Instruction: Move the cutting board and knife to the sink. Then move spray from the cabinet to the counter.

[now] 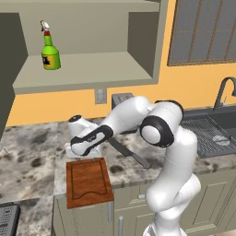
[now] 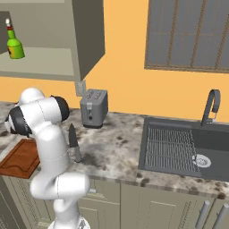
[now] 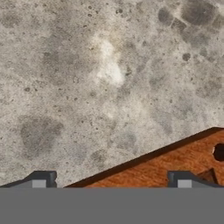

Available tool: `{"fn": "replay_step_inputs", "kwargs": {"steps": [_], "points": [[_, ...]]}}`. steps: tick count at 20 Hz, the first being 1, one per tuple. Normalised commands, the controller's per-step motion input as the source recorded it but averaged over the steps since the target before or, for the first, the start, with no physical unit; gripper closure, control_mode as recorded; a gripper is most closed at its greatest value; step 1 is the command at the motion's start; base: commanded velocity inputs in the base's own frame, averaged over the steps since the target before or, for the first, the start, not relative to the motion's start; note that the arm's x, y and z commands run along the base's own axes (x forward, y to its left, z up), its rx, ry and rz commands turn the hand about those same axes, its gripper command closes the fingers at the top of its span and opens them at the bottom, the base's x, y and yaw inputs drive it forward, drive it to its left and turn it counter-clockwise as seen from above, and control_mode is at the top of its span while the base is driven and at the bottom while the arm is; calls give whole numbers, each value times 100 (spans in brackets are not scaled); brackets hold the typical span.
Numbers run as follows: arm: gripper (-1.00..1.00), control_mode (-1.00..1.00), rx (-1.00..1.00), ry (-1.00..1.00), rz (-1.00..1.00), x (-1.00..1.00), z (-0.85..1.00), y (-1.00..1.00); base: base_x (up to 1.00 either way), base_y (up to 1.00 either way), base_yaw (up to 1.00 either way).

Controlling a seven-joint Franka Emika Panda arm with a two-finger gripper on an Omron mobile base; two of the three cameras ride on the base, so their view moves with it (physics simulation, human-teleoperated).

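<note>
The reddish-brown cutting board [image 1: 87, 182] lies at the counter's [image 1: 32, 156] front edge, also seen low left as the cutting board [image 2: 20, 159]. My gripper [image 1: 73, 152] hangs open just over its far edge. In the hand view the gripper [image 3: 113, 181] straddles the cutting board's [image 3: 175, 162] corner, one fingertip [image 3: 181, 179] over wood, the other over stone. The knife [image 1: 131, 154] lies on the counter right of the board, shown again as the knife [image 2: 74, 143]. The green spray [image 1: 50, 53] stands in the open cabinet [image 1: 92, 69]. The sink [image 2: 188, 150] is at the right.
A grey toaster [image 2: 94, 107] stands against the orange wall behind the knife. A curved faucet [image 2: 211, 105] rises behind the sink. My own arm's elbow [image 1: 159, 129] hangs over the counter between the board and the sink. Drawer fronts with handles run below the counter.
</note>
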Motion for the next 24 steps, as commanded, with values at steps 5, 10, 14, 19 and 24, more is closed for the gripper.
{"fn": "replay_step_inputs", "kwargs": {"steps": [5, 10, 14, 19, 24], "points": [[-100, -100, 0, 0, -1, 15, -9, 0, 0, 0, 0], [-100, -100, 0, -16, -6, 46, 29, -4, 0, 0, 0], [-100, -100, 4, -21, -2, 0, 72, -2, 0, 0, 0], [-100, -100, 3, -20, 0, -40, 72, -10, 0, 0, 0], [-100, -100, 2, -7, 1, -55, 77, -44, 0, 0, 0]]}}
